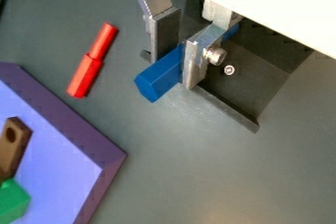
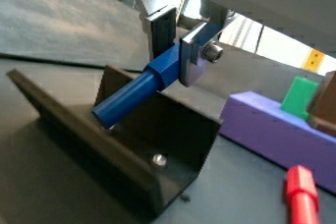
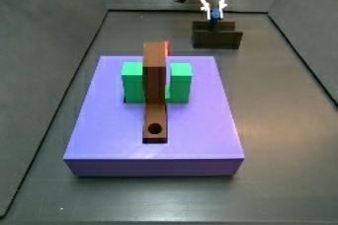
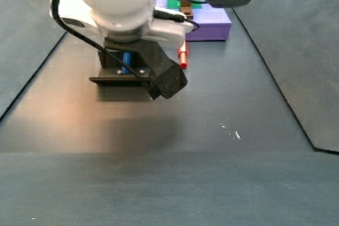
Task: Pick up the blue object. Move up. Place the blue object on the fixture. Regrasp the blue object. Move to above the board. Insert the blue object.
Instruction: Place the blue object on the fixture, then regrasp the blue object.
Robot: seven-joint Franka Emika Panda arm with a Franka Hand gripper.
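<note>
The blue object (image 1: 155, 79) is a slender bright-blue peg, and my gripper (image 1: 172, 63) is shut on its upper end. The peg slants down from the fingers, and its lower end (image 2: 116, 108) lies against the fixture (image 2: 125, 164), a dark L-shaped bracket. In a side view the gripper (image 3: 212, 14) hangs just over the fixture (image 3: 218, 38) at the far end of the floor. The board (image 3: 199, 130) is a lavender slab nearer the camera, carrying a green block (image 3: 132, 83) and a long brown bar (image 3: 156, 96) with a round hole. In a side view the arm hides most of the blue object (image 4: 129, 68).
A red peg (image 1: 90, 61) lies loose on the dark floor between the board (image 1: 59, 135) and the fixture (image 1: 269, 81). The same red peg (image 4: 183, 57) shows beside the arm in a side view. Raised walls border the floor (image 3: 284, 120).
</note>
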